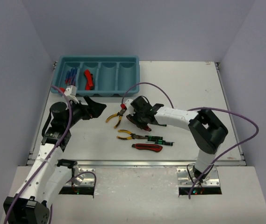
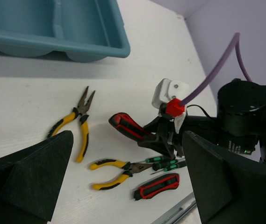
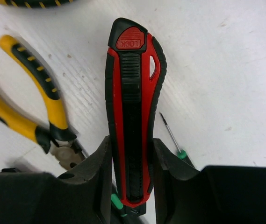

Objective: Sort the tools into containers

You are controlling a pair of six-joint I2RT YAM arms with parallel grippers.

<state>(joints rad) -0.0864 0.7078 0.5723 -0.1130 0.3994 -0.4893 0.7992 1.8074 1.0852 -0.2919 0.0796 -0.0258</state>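
My right gripper [image 1: 140, 120] is shut on a red-and-black utility knife [image 3: 133, 107], held a little above the table; the knife also shows in the left wrist view [image 2: 127, 126]. My left gripper [image 1: 94, 108] is open and empty, between the teal tray [image 1: 133, 77] and the loose tools. On the table lie two yellow-handled pliers [image 1: 116, 117] [image 1: 129, 135], thin black-and-green precision screwdrivers [image 1: 159, 139] and a second utility knife [image 1: 147, 147]. In the tray, blue/red screwdrivers [image 1: 70, 76] lie in the leftmost compartment and a red knife [image 1: 89, 79] in the second.
The tray's two right compartments [image 1: 118, 73] hold nothing. The loose tools cluster near the table's front edge [image 1: 137, 162], just under my right arm. A purple cable [image 1: 147, 85] arcs over the table behind the right wrist.
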